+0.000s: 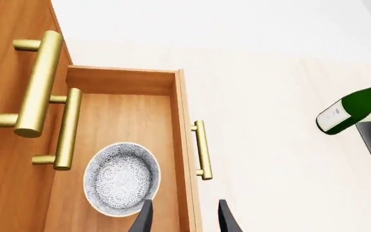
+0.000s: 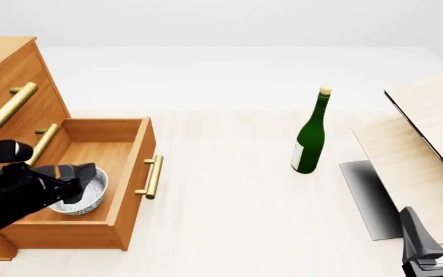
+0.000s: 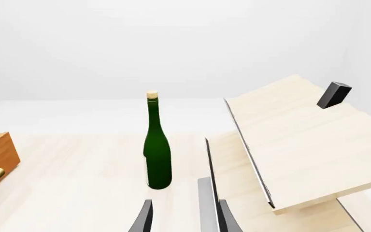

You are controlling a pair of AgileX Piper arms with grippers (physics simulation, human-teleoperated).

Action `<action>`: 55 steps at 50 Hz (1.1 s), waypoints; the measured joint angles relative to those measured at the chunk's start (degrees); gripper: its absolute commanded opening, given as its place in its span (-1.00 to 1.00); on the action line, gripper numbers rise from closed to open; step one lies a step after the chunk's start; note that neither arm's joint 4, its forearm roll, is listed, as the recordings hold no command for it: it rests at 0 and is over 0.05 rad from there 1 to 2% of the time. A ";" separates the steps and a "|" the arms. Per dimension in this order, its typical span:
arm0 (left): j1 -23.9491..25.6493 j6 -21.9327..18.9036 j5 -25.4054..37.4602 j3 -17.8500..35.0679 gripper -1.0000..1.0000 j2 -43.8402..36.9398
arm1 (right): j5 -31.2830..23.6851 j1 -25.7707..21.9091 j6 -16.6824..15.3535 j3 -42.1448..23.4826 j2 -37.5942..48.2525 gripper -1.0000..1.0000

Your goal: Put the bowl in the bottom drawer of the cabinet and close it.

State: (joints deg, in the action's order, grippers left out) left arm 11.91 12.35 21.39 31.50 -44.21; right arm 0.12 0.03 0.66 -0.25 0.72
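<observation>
The speckled white bowl (image 1: 121, 179) sits upright on the floor of the pulled-out bottom drawer (image 1: 124, 116) of the orange-brown cabinet (image 1: 5, 58). From the front, the bowl (image 2: 90, 202) is partly covered by my left gripper (image 2: 78, 183), which hovers just above it inside the bottom drawer (image 2: 133, 167). My left gripper (image 1: 184, 218) is open and holds nothing; the bowl lies beside one finger, outside the gap. My right gripper (image 2: 439, 228) stands open and empty at the near right, far from the cabinet (image 2: 6, 63).
The drawer's brass handle (image 2: 152, 177) faces the table's middle. A green bottle (image 2: 311, 135) stands upright mid-table. Pale wood boards (image 2: 429, 133) and a dark plate (image 2: 371, 196) fill the right side, close to my right gripper (image 3: 185, 217).
</observation>
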 measured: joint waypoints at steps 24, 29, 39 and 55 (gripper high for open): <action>2.98 -2.22 1.49 0.37 1.00 2.46 | -0.02 -0.02 0.00 0.03 -0.09 1.00; 3.59 -2.49 1.76 0.34 1.00 2.88 | -0.02 -0.02 0.01 0.03 -0.09 1.00; 5.26 -3.55 1.96 0.28 1.00 3.09 | -0.02 -0.02 0.00 0.03 -0.09 1.00; 7.67 -6.50 2.84 1.80 1.00 3.10 | -0.03 -0.02 0.00 0.03 -0.09 1.00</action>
State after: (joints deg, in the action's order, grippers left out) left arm 19.58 5.85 24.23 33.30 -41.11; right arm 0.09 0.01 0.66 -0.22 0.63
